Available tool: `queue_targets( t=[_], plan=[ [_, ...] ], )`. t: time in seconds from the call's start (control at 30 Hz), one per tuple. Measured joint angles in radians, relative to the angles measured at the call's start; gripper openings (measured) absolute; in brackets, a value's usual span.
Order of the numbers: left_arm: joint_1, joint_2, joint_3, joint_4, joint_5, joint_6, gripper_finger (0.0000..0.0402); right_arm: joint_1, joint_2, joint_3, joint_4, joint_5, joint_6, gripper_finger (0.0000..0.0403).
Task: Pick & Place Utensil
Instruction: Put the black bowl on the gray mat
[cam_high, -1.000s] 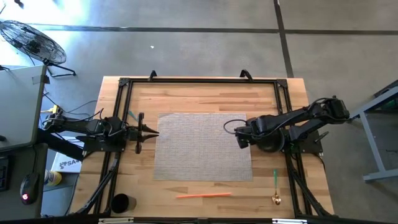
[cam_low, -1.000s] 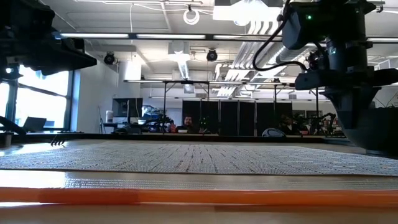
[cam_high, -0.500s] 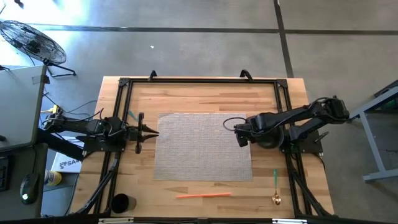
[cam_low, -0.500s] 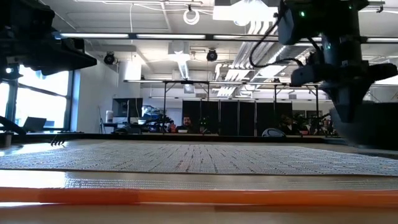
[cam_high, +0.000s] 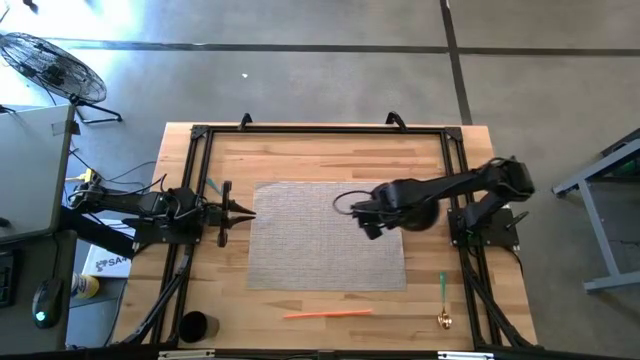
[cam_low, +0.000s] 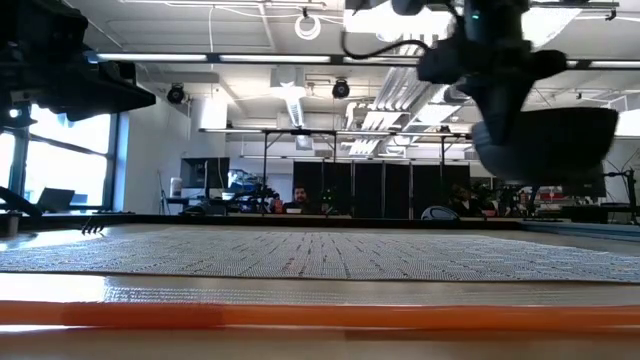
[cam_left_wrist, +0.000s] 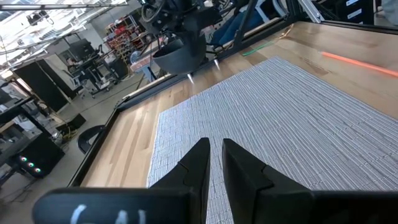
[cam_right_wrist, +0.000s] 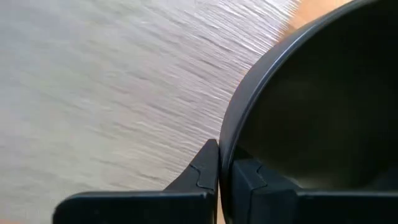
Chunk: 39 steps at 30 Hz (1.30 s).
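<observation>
- High view: the grey woven mat (cam_high: 327, 235) lies in the middle of the wooden table (cam_high: 330, 150). The right gripper (cam_high: 368, 218) hangs over the mat's right part, inside its right edge, clamped on the rim of a dark bowl (cam_high: 412, 212) that overlaps that edge.
- The left gripper (cam_high: 243, 211) waits just off the mat's left edge, fingers drawn together and holding nothing.
- An orange utensil (cam_high: 328, 313) lies on bare wood just past the mat's near edge and parallel to it. A green-handled spoon (cam_high: 442, 300) lies beyond the mat's near-right corner, close to the table's right rail. A dark cup (cam_high: 193, 326) stands off the mat's near-left corner, near the table's front edge.
- The mat's left and middle parts are bare, leaving open room there.
- Low view: the bowl (cam_low: 545, 140) is carried clear above the mat (cam_low: 300, 255); the orange utensil (cam_low: 300, 315) runs across the foreground in front of the mat's near edge.
- Left wrist view: its fingers (cam_left_wrist: 239, 171) sit nearly touching over the mat (cam_left_wrist: 280, 118); across the mat the bowl (cam_left_wrist: 179, 57) hangs above the far edge.
- Right wrist view: both fingers (cam_right_wrist: 202, 171) pinch the bowl's rim (cam_right_wrist: 311, 106), with the mat (cam_right_wrist: 112, 87) beneath.
</observation>
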Motion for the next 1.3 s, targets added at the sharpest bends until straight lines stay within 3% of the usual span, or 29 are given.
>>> queue_targets(
  t=[0.5,0.73,1.0,1.3],
  plan=[
    [0.0,0.0,0.0,0.0,0.0,0.0,0.004,0.014,0.463,0.605,-0.061,-0.006,-0.444,0.0003],
    [0.0,0.0,0.0,0.0,0.0,0.0,0.004,0.057,0.64,0.851,-0.114,-0.005,-0.784,0.0004],
    [0.0,0.0,0.0,0.0,0.0,0.0,0.004,0.096,0.71,0.919,-0.113,0.0,-1.082,0.001],
    [0.0,0.0,0.0,0.0,0.0,0.0,0.004,0.095,0.71,0.92,-0.069,0.047,-1.098,0.0004]
  ],
)
